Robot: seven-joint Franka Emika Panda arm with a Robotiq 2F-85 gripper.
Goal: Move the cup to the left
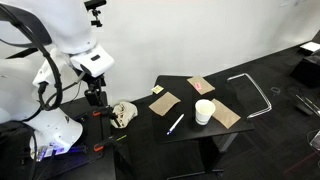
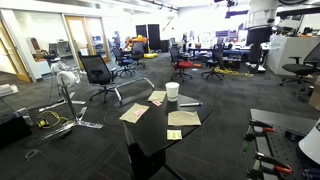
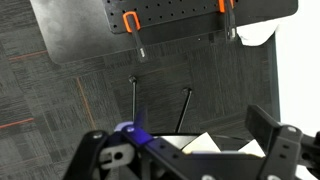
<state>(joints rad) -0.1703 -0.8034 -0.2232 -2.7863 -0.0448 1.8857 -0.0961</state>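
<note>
In an exterior view, the white paper cup (image 1: 204, 111) stands upright on the black square bench (image 1: 190, 135), near the middle of the bench's front edge. It is just beside one flat brown paper piece (image 1: 226, 115). Two more brown paper pieces (image 1: 164, 102) (image 1: 200, 85) lie farther back, making three in all. One small yellow note (image 1: 157, 90) and one slim pen (image 1: 175, 124) also lie on the bench. The white robot arm (image 1: 75, 45) stands well to the left, and its dark tool (image 1: 95, 97) hangs low, well apart from the cup. This view shows a crumpled beige lump (image 1: 123, 113) between the tool and the bench; a bent metal tube frame (image 1: 255, 92) is beyond the bench.

In an exterior view from across the room, the cup (image 2: 172, 91) sits at the far edge of the bench (image 2: 150, 150). The pen (image 2: 188, 103) lies beside it, with the three brown pieces (image 2: 134, 113) (image 2: 158, 97) (image 2: 184, 118) and the note (image 2: 174, 134) nearer the camera. Only this view shows the several black office chairs (image 2: 98, 72) on the dark carpet behind.

In the wrist view, the tool (image 3: 180, 145) has its two black fingers (image 3: 275, 145) spread wide apart with nothing between them. Beyond it are grey carpet and a perforated dark plate (image 3: 170, 25) carrying two orange-handled clamps (image 3: 130, 20) (image 3: 228, 6). The cup does not appear here.
</note>
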